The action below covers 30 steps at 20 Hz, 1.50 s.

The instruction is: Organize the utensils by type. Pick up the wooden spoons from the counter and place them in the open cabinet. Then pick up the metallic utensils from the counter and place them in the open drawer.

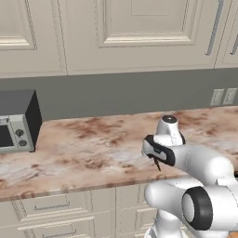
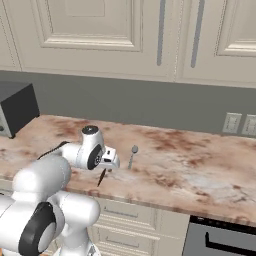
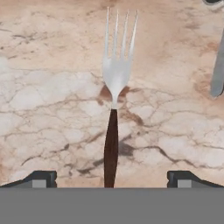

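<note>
A fork [image 3: 115,78] with a silvery head and a dark handle lies on the mottled reddish-brown counter [image 3: 48,87], tines pointing away from the hand. My gripper [image 3: 112,179] hangs just above the handle end, open, one fingertip [image 3: 41,178] on each side of it and nothing held. From the right base view the gripper [image 2: 107,167] hovers near the counter's front edge over the fork's dark handle [image 2: 102,177]. A slim all-grey utensil [image 2: 132,156] lies just right of it; its handle [image 3: 217,70] is at the hand view's right edge. Wooden spoons, open cabinet and open drawer are out of view.
A grey toaster oven [image 1: 16,123] stands on the counter [image 1: 93,148] at the far left. Closed cream wall cabinets [image 1: 139,28] hang above, and wall outlets [image 2: 232,122] sit on the grey backsplash. Closed drawer fronts [image 1: 51,204] run below the counter edge.
</note>
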{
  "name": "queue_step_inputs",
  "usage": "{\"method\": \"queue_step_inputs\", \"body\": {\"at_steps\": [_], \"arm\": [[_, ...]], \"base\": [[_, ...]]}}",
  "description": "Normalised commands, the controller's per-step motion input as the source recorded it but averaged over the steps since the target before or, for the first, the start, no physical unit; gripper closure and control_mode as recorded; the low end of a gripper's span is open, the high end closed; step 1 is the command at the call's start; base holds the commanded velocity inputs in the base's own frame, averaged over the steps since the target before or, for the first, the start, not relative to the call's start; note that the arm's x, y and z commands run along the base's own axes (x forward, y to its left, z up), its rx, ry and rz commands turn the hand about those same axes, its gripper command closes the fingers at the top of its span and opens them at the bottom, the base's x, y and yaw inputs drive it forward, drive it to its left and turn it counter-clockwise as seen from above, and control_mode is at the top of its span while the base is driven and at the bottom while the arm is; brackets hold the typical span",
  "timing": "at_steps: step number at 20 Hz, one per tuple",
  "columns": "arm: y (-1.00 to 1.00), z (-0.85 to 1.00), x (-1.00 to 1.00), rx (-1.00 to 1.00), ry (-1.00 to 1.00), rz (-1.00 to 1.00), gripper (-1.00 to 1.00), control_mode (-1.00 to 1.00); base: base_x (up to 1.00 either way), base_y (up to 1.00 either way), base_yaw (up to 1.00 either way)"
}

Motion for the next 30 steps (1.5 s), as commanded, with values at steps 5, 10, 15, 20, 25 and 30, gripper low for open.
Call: {"method": "queue_step_inputs", "body": {"at_steps": [5,10,15,20,25,30], "arm": [[-0.05,-0.39,0.04,0.00,0.00,0.00,-1.00,-1.00],[0.00,-0.22,0.01,0.00,0.02,0.00,-1.00,-1.00],[0.03,-0.14,0.01,0.00,0.09,-0.02,-1.00,-1.00],[0.09,-0.22,0.12,0.00,0.04,-0.03,-1.00,-1.00],[0.01,-0.29,0.11,0.00,0.00,0.00,-1.00,-1.00],[-0.01,-0.42,0.00,0.00,0.00,0.00,1.00,-1.00]], "base": [[0.00,0.00,0.00],[0.00,0.00,0.00],[0.00,0.00,0.00],[0.00,0.00,0.00],[0.00,0.00,0.00],[0.00,0.00,0.00]]}}
